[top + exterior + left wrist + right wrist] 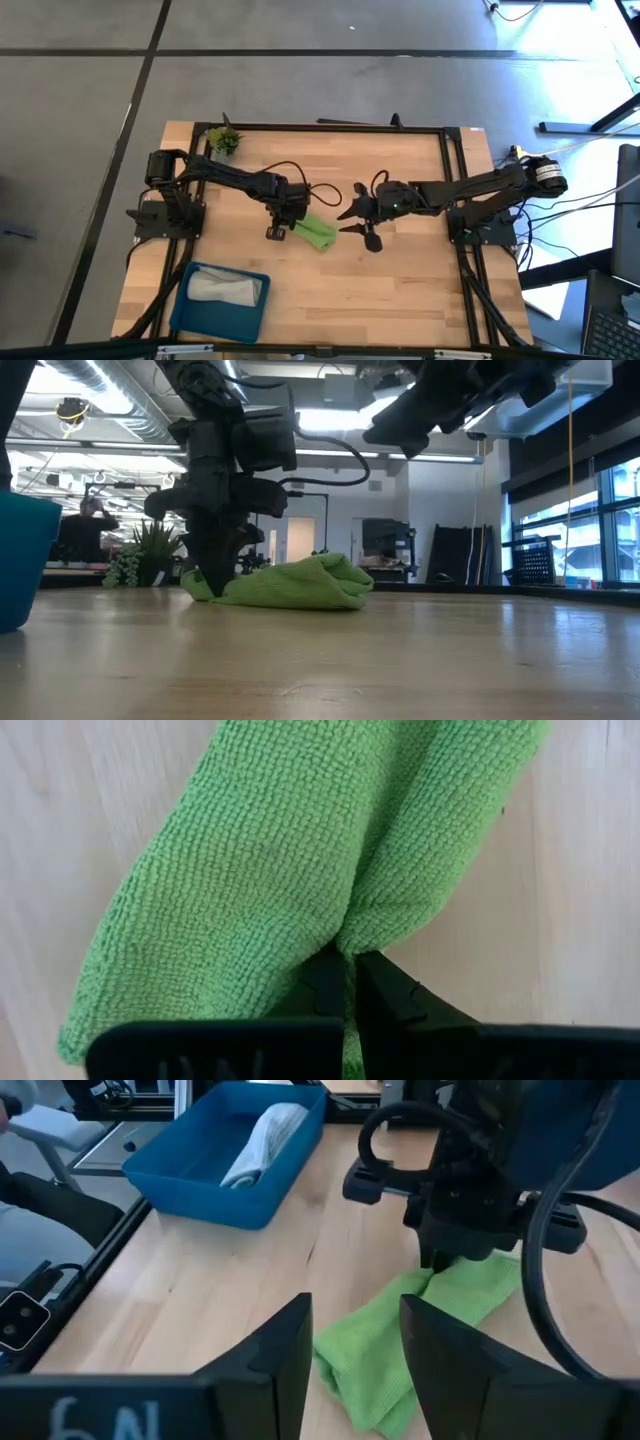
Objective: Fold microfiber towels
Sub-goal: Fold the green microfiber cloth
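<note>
The lime green towel (316, 231) lies near the middle of the wooden surface (400, 290), bunched into a long, lumpy fold rather than a flat square. Its nubby looped pile reads clearly in the left wrist view; its far end is cut off there. The left gripper (350, 982) stands point-down on the towel's end, fingers closed together and pinching a pleat of the green cloth. In the low view the gripper's tip is visible between folds of the cloth.

The light grey towel (226, 289) lies rolled or loosely folded inside the blue tray (185, 305), a smooth, rigid, rectangular bin at the surface's left front corner; how neatly it is folded cannot be made out. The low view shows only a cropped sliver of the tray.

The right gripper (362, 219) hangs above the surface just right of the green towel, fingers apart, holding nothing.

A small green plant sprig (224, 140) sits at the left rear corner.
</note>
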